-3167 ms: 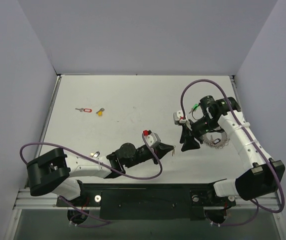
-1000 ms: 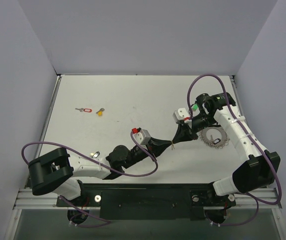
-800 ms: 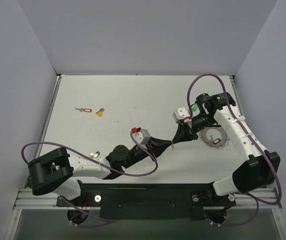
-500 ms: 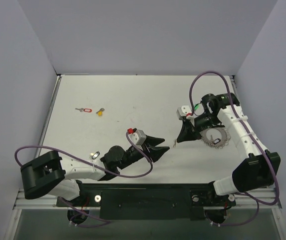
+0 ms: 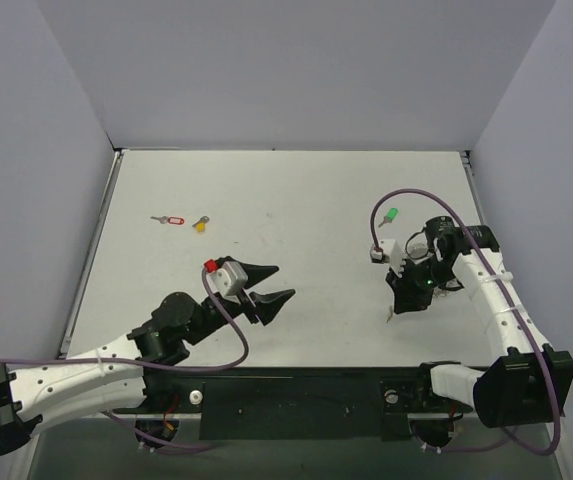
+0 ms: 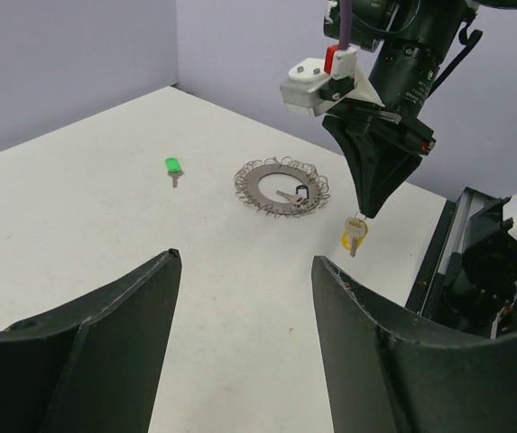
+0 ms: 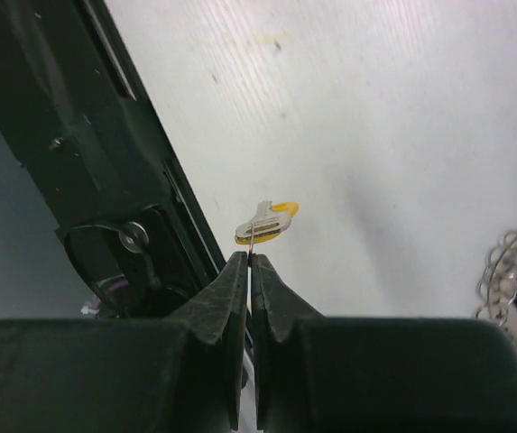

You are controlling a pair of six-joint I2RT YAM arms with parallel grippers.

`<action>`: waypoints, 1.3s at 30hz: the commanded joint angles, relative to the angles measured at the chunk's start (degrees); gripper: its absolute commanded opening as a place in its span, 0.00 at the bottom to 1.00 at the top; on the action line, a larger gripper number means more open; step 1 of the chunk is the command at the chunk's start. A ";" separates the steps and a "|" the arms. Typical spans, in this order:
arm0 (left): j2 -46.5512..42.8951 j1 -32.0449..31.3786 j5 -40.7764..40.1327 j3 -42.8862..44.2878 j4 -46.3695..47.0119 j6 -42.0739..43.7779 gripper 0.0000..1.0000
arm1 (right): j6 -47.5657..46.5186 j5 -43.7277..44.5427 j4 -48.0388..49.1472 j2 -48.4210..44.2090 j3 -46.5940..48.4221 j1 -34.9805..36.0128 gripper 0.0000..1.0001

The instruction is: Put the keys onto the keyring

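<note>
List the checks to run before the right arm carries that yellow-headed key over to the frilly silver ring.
1. Right gripper holds the yellow-headed silver key: ok. The jaws are shut on a thin wire at its head and the key dangles.
2. Frilly silver metal keyring lies flat on the white table, in view: ok.
3. Left gripper is out of the way: ok. It is open, empty and apart from the ring.
4. Where the keyring opens: cannot tell.
5. Black-headed key is threaded on the ring: cannot tell. It lies inside the loop.
6. Green-headed key is off the path: ok.
</note>
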 commanded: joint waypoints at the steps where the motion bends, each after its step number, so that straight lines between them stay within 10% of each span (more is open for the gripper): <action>1: -6.31 0.34 -2.02 5.27 -18.67 7.66 0.70 | 4.49 11.21 -0.07 -0.07 -3.95 -3.18 0.00; 8: -11.23 0.34 -1.67 8.27 -34.51 15.50 0.70 | 9.84 21.32 3.36 4.67 -5.37 -4.86 0.00; 39: -10.89 0.51 -0.88 6.51 -36.01 18.31 0.71 | 23.65 30.38 9.07 40.19 12.56 8.94 0.00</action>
